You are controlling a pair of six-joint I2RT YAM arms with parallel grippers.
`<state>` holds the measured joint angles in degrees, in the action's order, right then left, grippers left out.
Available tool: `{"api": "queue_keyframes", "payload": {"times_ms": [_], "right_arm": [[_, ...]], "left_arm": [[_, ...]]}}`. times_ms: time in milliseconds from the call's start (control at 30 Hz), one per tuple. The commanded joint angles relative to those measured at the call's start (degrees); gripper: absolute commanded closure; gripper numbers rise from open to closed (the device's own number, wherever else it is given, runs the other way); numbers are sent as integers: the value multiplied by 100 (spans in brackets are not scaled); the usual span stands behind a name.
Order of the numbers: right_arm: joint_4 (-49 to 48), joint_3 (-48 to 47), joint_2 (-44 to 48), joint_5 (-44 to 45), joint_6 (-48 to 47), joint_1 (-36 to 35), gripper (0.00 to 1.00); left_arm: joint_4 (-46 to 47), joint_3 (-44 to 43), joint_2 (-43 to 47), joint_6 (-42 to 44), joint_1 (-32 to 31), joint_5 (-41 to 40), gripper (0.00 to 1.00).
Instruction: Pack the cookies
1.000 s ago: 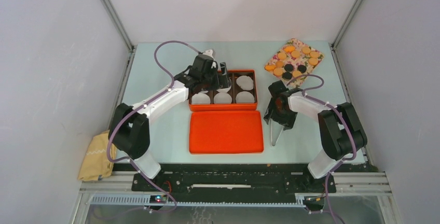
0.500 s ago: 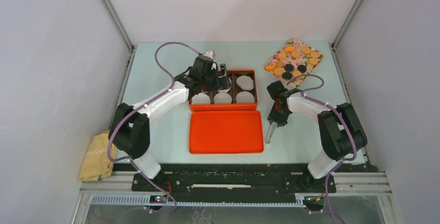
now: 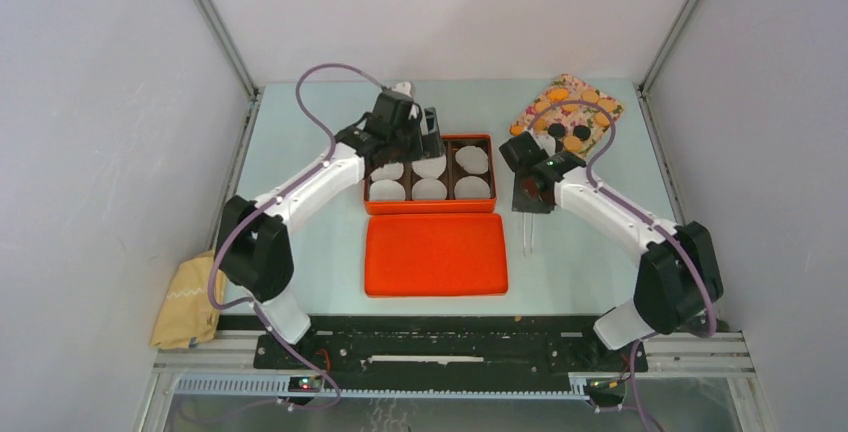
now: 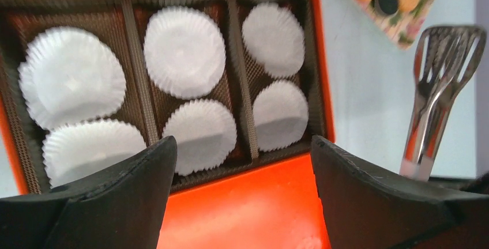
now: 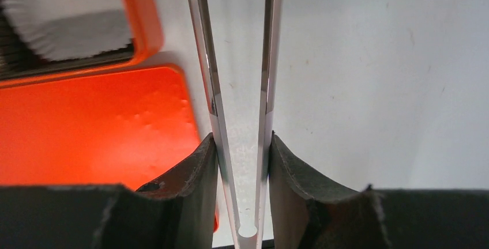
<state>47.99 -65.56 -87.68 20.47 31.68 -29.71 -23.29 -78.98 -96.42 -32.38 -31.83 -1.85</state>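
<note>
While the left gripper [image 4: 240, 145] hangs spread wide over the orange rectangular box [image 3: 430, 208] of fluted white paper liners [image 4: 183, 51], the right gripper [image 5: 242, 145] pinches thin shiny metal tongs [image 4: 429, 116] above bare pale table [image 3: 580, 272], right of the glossy orange lid [image 3: 435, 254]. Small flat round cookies [image 3: 572, 122], orange and dark, lie seemingly in rows on a floral tray [image 3: 567, 79] at upper right, apart from the box.

Six white fluted paper liners [image 4: 183, 51], one orange rectangular lid [image 3: 435, 254], one silver metal tongs [image 4: 439, 87]; round cookies [image 4: 387, 1] partly hidden, uncounted.
</note>
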Motion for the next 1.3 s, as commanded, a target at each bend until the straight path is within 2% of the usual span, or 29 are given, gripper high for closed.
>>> {"api": "queue_keyframes", "payload": {"times_ms": [0,100,200,333,400,700,1033,1267], "right_arm": [[270,-426,456,-23,-1028,-133,62],[11,-431,639,-470,-1628,-140,61],[-298,-415,808,-1228,-2078,-148,61],[-704,-379,942,-1974,-2380,-143,61],[-836,-379,973,-2231,-2457,-148,61],[-1215,-522,879,-2645,-2535,-140,62],[-1057,-1121,269,-2557,-2596,-132,63],[-1256,-1180,112,-2532,-2580,-131,66]], "left_arm": [[-337,-1376,-43,316,269,-329,9],[-462,-2199,-216,275,591,26,9],[-301,-2834,-486,22,823,883,10],[113,-3072,-921,-424,840,1924,12],[288,-2944,-1062,-604,785,2218,15],[1025,-1721,-926,-879,588,2518,16],[1268,-1106,-783,-1067,310,2615,16],[1353,-956,-824,-1102,273,2618,16]]}}
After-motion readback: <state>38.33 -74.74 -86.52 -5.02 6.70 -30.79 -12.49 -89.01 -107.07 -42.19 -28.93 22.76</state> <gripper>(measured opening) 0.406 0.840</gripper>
